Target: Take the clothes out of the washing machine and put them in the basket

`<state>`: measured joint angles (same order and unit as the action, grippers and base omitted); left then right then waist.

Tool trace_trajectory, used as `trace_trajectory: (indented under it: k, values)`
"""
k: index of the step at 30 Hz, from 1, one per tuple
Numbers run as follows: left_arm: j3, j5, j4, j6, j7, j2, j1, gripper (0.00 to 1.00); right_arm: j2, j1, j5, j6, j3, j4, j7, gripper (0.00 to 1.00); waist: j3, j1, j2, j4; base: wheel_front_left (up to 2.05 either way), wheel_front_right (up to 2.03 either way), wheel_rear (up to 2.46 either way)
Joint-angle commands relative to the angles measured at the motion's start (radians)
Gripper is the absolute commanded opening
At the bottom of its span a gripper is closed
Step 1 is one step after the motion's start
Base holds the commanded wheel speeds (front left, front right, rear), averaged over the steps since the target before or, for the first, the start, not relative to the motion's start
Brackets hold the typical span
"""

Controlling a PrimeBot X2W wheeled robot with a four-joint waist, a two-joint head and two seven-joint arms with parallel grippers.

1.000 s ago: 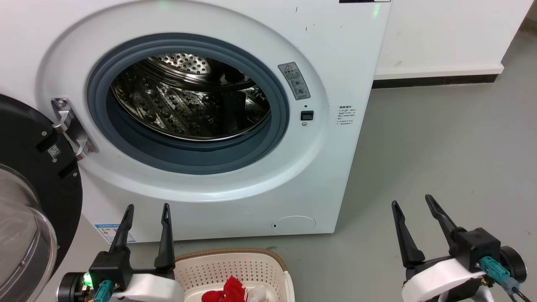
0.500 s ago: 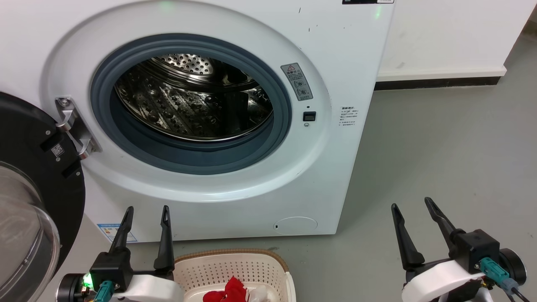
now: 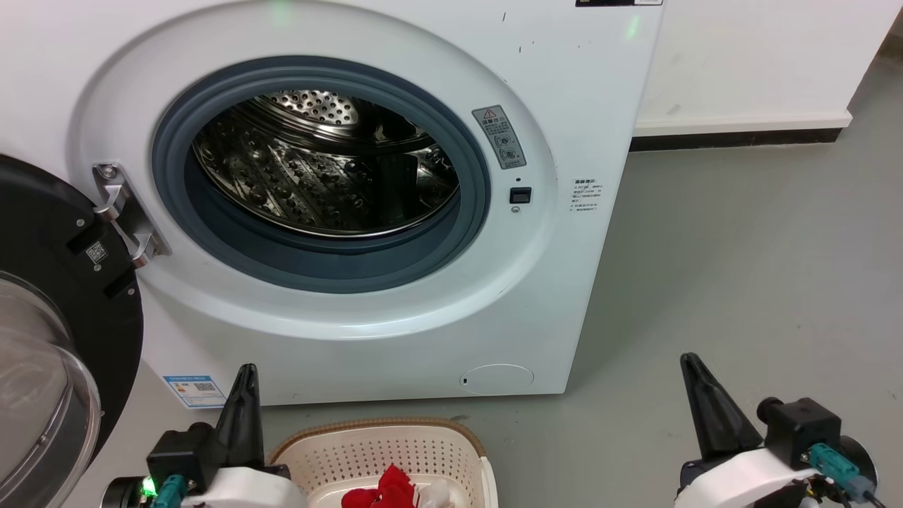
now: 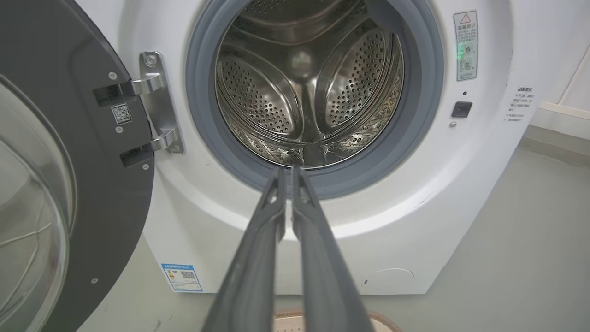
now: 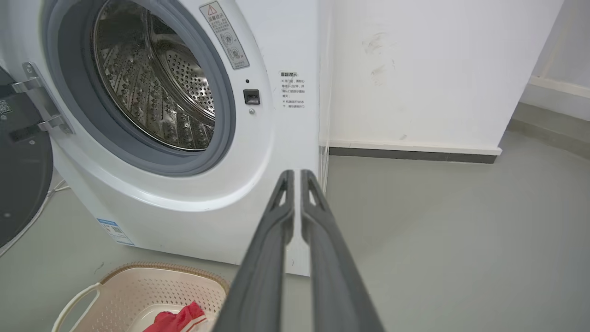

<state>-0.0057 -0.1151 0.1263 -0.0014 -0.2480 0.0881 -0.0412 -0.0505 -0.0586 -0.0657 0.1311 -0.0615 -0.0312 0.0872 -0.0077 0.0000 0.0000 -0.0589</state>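
Just right of the left gripper [image 3: 246, 370], low and close in, sits the laundry basket [image 3: 384, 432]. It holds a red garment [image 3: 384, 490] with a white cloth [image 3: 439, 492] against the garment's right side. The left gripper's two dark fingers are pressed together on nothing, tips up. The right gripper [image 3: 688, 358], well to the right over bare grey floor [image 3: 762, 282], is likewise closed and empty. Beyond the left gripper's tips stands the washing machine [image 3: 564, 85]. Its grey-rimmed porthole opens onto the perforated steel drum [image 3: 310, 169], and its glass door [image 3: 63, 296] is swung wide to that gripper's left.
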Motion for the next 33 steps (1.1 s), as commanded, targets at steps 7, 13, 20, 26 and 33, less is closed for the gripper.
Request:
trace_trajectory:
  k: [7,13,20,26,33]
  values:
    - [0.023,-0.188,0.004,-0.017,0.048,0.001,0.038,0.0,-0.014,0.031,-0.216,0.0,0.008,-0.011,-0.011,0.0,0.001,0.0,0.0,0.004,0.0,0.0,0.0]
    - [0.026,-0.285,0.008,-0.025,0.067,-0.002,0.043,0.0,-0.02,0.044,-0.321,0.0,0.011,-0.028,-0.018,0.0,0.001,0.0,0.0,0.007,0.0,0.0,0.0]
    - [0.033,-0.408,0.016,-0.036,0.094,-0.006,0.052,0.0,-0.027,0.059,-0.454,0.0,0.017,-0.047,-0.028,0.0,0.002,0.0,0.0,0.01,0.0,0.0,0.0]
    - [0.04,-0.506,0.024,-0.044,0.118,-0.008,0.062,0.0,-0.031,0.069,-0.56,0.0,0.022,-0.061,-0.036,0.0,0.002,0.0,0.0,0.013,0.0,0.0,0.0]
    - [0.049,-0.613,0.034,-0.054,0.144,-0.012,0.072,0.0,-0.034,0.08,-0.673,0.0,0.03,-0.077,-0.047,0.0,0.003,0.0,0.0,0.016,0.0,0.0,0.0]
